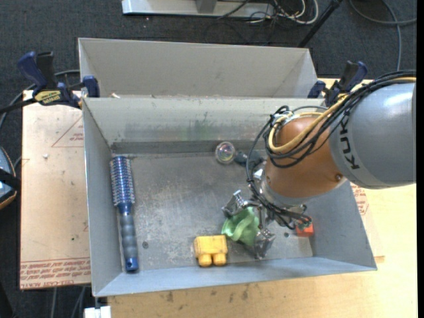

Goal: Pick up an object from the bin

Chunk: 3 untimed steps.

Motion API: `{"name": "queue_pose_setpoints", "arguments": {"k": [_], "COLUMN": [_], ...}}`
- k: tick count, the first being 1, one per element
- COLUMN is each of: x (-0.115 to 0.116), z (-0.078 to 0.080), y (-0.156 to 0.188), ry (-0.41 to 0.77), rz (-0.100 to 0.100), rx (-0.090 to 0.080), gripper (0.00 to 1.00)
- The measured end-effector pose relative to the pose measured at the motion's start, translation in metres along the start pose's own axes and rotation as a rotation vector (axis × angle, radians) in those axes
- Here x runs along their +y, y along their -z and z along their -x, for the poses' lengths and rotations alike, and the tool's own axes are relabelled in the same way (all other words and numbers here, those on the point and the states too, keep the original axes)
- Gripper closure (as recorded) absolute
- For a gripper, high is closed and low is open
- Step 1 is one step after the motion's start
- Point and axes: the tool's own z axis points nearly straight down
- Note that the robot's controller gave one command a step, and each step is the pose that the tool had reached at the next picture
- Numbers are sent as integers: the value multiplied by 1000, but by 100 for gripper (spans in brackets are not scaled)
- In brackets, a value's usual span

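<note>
Two fingers [233, 206] of the gripper [248, 225] clamp a green lump [237, 230] at 5 o'clock in the bin [172, 197]. It looks soft and may slip out, or drag the yellow block [211, 249] at its 8 o'clock.

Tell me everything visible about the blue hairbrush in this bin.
The blue hairbrush lies flat on the floor of the bin, lengthwise along its left wall. Its round bristled head, in pale and blue rows, points toward the back; the ridged, plastic-looking handle points toward the front left corner. It lies alone, clear of the other things.
</note>
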Motion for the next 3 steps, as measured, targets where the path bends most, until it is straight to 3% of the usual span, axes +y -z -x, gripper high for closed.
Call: {"name": "queue_pose_setpoints", "arguments": {"k": [1, 2, 3], "x": [0, 0, -1], "z": [2, 3, 5], "y": [3, 4, 61], "ry": [-3, -3, -6], "rz": [0, 1, -1], "rx": [-4, -5, -5], "gripper": [0, 100, 100]}}
